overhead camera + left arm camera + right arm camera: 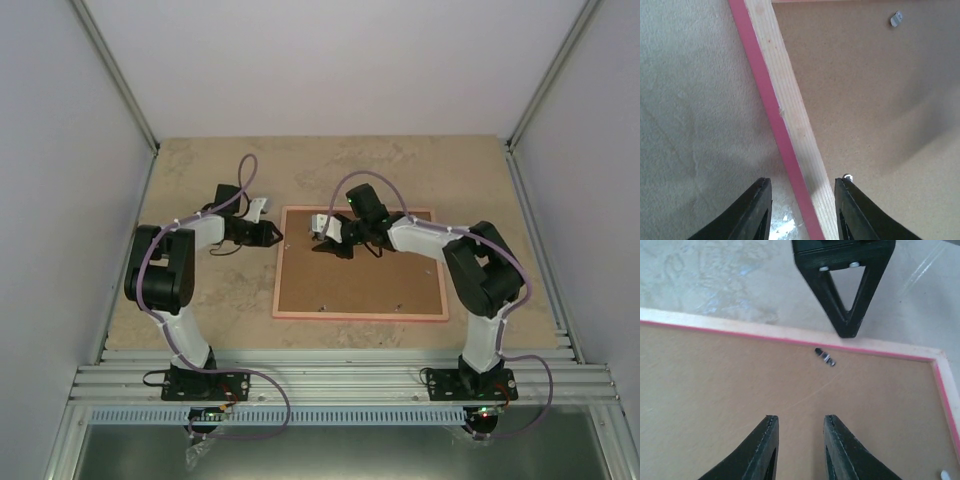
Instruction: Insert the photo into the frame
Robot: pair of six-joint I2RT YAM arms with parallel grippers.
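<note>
The pink frame (360, 316) lies face down on the table with a brown backing board (360, 275) filling it. The photo is hidden. My left gripper (272, 236) is at the frame's left side. In the left wrist view its open jaws (804, 182) straddle the pink edge and pale wooden rim (790, 100), with a gap on both sides. My right gripper (324, 244) hovers over the board's far left part. Its jaws (800, 419) stand open with nothing between them, above the bare board (715, 380).
A small metal tab (825, 357) sits on the board near the frame's rim (790, 335), and another tab (895, 19) shows in the left wrist view. One finger of the left gripper (847, 315) reaches to the rim. Beige tabletop (200, 300) surrounds the frame; walls enclose three sides.
</note>
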